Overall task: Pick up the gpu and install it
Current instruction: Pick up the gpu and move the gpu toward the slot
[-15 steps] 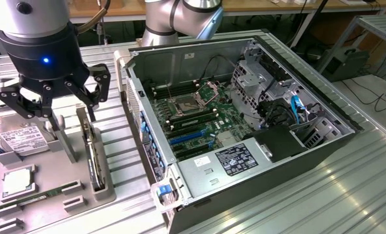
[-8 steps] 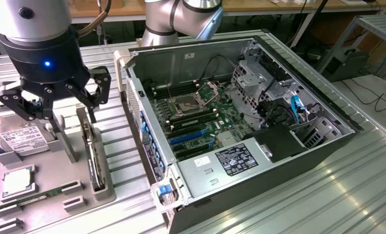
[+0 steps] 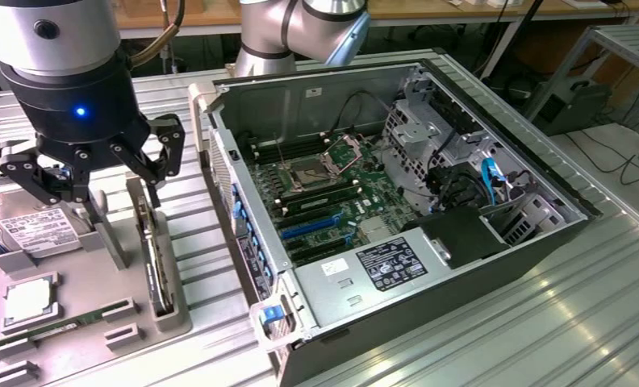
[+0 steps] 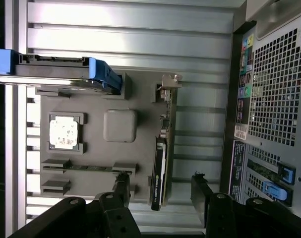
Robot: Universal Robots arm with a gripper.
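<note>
A ribbed metal bench (image 3: 513, 322) is carrying everything here, with workshop tables and cables lying in the background. An open computer case (image 3: 428, 97) is lying on its side on it, its motherboard (image 3: 331, 185) facing up and its blue expansion slots (image 3: 311, 229) sitting bare. Just beside the case, toward the exterior view's left, a grey holder tray (image 3: 88, 278) is keeping the parts in their own pockets: a hard drive (image 3: 35, 232), a processor (image 3: 27, 300), a memory stick (image 3: 51, 330) and the gpu (image 3: 156, 258).

The gpu is standing on its long edge in the tray's slots, on the side nearest the case, with its silver bracket end (image 4: 170, 82) seated in one grey block.

The claw (image 3: 96, 181) is hanging above the tray with its jaws spread as wide as they go, gripping nothing. In the wrist view its two fingers (image 4: 121, 187) are straddling the card, one on each flat side, apart from it.

The card is likely stiff and fairly light, but fragile. The black shroud face is probably smooth and a little slippery, so a square pinch across both flat faces, near the middle of the upper edge, seems safest. The connector edge and the thin bracket look like poor places to squeeze.
</note>
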